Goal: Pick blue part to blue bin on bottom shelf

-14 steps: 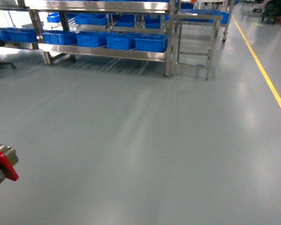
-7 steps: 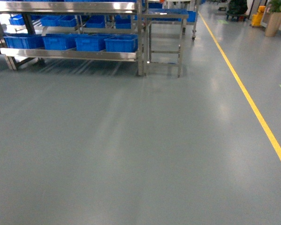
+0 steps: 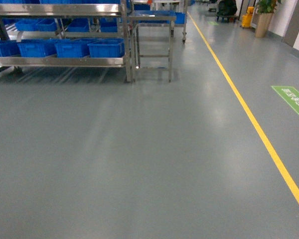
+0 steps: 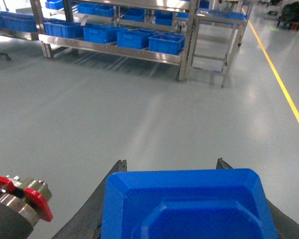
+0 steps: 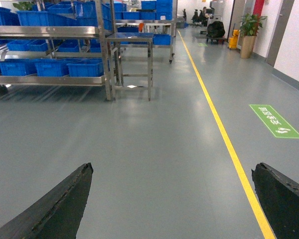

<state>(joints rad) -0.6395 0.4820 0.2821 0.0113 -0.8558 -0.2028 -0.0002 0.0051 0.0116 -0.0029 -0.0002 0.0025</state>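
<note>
Left tool (image 4: pixel 170 167) is clamped on the blue part (image 4: pixel 187 205), right tool (image 5: pixel 172 172) wide open and empty, rack (image 3: pixel 65 60) well ahead.

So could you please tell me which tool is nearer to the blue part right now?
Left. The left tool is shut on the blue part, its fingers on either side of it. The right tool is open with only bare floor between its fingers.

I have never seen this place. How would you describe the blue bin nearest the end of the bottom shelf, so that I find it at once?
Find the steel rack at the far left of the grey floor, then its bottom shelf, which carries a row of blue bins. The blue bin you want is last on the right, beside the rack's corner post. It has a neighbour on one side only.
</note>
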